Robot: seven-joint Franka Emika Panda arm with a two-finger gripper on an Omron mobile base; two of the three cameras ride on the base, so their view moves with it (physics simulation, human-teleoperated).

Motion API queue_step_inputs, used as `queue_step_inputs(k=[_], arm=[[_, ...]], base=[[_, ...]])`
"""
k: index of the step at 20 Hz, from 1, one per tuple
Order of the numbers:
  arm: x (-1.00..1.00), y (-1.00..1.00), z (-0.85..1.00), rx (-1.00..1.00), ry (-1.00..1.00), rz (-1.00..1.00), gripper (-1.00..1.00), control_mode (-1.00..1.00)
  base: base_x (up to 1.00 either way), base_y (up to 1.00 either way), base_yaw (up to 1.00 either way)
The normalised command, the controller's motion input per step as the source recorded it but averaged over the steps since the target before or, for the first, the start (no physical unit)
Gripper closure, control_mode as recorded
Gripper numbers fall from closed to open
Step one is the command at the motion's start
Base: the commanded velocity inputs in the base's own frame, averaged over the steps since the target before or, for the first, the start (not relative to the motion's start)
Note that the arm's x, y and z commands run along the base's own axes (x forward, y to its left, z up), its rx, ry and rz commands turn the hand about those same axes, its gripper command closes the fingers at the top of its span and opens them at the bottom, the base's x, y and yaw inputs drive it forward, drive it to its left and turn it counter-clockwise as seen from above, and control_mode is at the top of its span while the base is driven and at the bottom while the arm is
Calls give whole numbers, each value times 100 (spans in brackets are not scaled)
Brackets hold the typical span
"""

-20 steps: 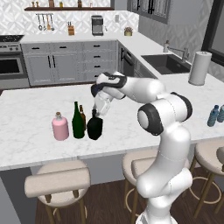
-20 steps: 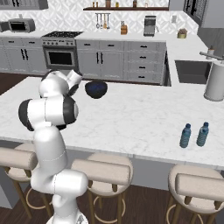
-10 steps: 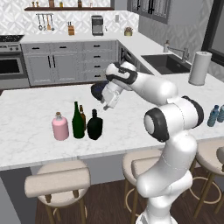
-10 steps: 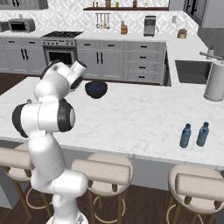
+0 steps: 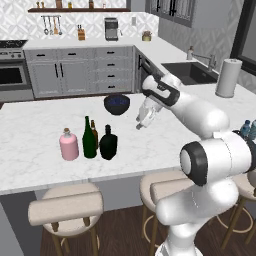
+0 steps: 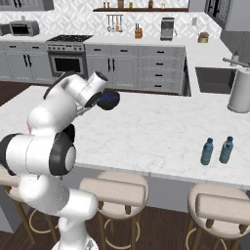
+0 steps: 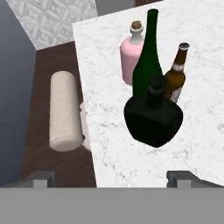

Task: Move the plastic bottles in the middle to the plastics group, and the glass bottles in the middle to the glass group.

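The squat black bottle (image 5: 108, 143) stands on the island counter beside the tall dark-green wine bottle (image 5: 89, 138). The slim brown bottle (image 5: 94, 131) is just behind them and the pink squat bottle (image 5: 69, 146) is to their left. In the hand view, black bottle (image 7: 153, 117), green bottle (image 7: 148, 65), brown bottle (image 7: 177, 81) and pink bottle (image 7: 133, 57) cluster ahead. My gripper (image 5: 141, 123) hangs open above the counter, right of the black bottle and apart from it, with nothing between its fingertips (image 7: 178, 176). Two pale-blue bottles (image 6: 207, 151) (image 6: 226, 149) stand side by side at the far right.
A dark bowl (image 5: 117, 104) sits on the counter behind my gripper. A paper towel roll (image 6: 240, 90) and sink (image 5: 187, 70) are at the far right. Bar stools (image 5: 65, 207) line the island's front edge. My arm hides the glass bottles in the right base view.
My gripper has risen from the black bottle's neck and swung right, away from it. The black bottle stays standing beside the green one.
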Motion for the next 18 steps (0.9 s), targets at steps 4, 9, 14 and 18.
queue_step_inputs(k=[4, 9, 14, 18], arm=[[-99, -15, 3, -4, -1, -28, -100, -100], [-74, -1, 11, -4, 0, -28, -100, -100], [-59, 6, 5, -7, 1, -18, -100, -100], [-58, 13, 1, -8, 0, -1, -100, -100]], base=[[0, 0, 0], [0, 0, 0], [0, 0, 0], [0, 0, 0]])
